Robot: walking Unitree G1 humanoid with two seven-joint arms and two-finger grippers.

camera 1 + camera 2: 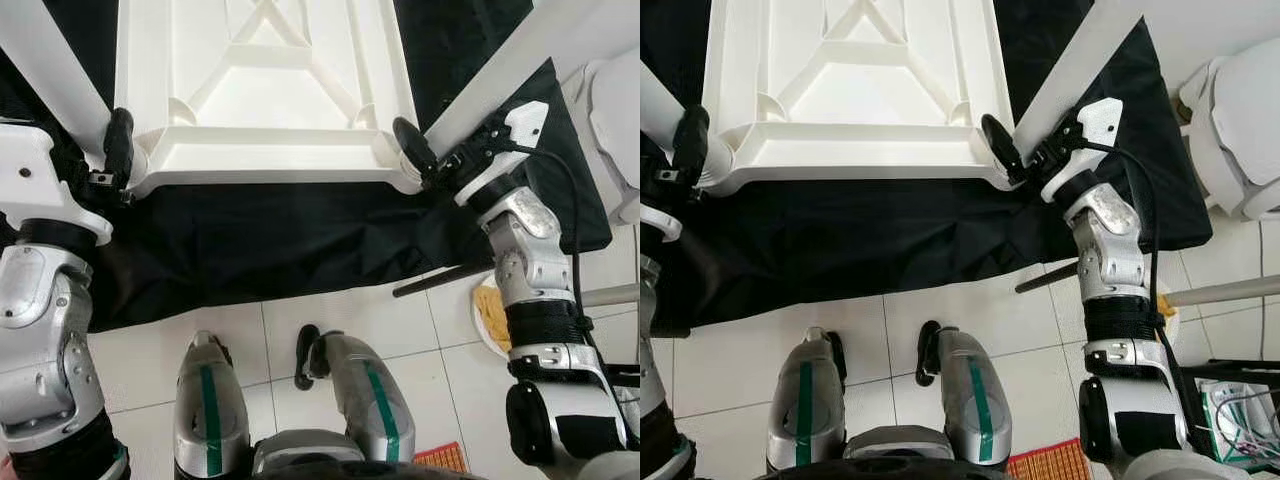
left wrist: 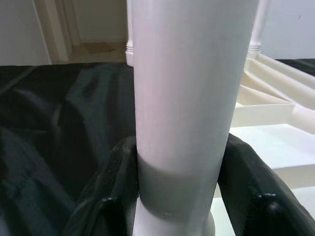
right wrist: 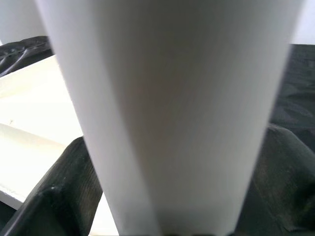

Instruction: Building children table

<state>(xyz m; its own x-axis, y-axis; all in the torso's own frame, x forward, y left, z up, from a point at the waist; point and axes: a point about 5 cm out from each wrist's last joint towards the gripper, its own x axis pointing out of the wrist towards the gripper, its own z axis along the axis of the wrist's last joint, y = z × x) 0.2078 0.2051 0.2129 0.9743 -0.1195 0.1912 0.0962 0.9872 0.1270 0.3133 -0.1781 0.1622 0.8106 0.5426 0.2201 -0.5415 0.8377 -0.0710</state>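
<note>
Nearest the camera are the robot's own knees over a pale tiled floor (image 1: 330, 320), with a yellow rag in a white basin by the right arm and a dark rod (image 1: 440, 280) lying at the edge of the cloth. Beyond them a black cloth (image 1: 260, 250) is spread over a raised table, and on it lies the white table top (image 1: 265, 85), upside down, its ribbed underside facing up.

At its near corners stand two white legs. The left gripper (image 1: 112, 150) is clamped around the left leg (image 2: 189, 98) close to its foot; the left wrist view has a black finger (image 2: 110, 191) pressed on each side of the tube, just above the socket. The right gripper (image 1: 425, 160) is likewise closed around the right leg (image 3: 177, 118) near the right corner, a finger (image 3: 59, 196) hugging each side.

Both legs appear to sit in their corner sockets, so the task looks well along (the far corners lie outside the pictures, though the left wrist view hints at further legs behind).

The risk from here is a leg that is not fully home. Both tubes slant outward in the head views, and pressing on a tilted leg could jam it in the socket or pop it out. The smooth plastic could also slide through the fingers, and the top could skid on the slick cloth if the two arms push unevenly.
</note>
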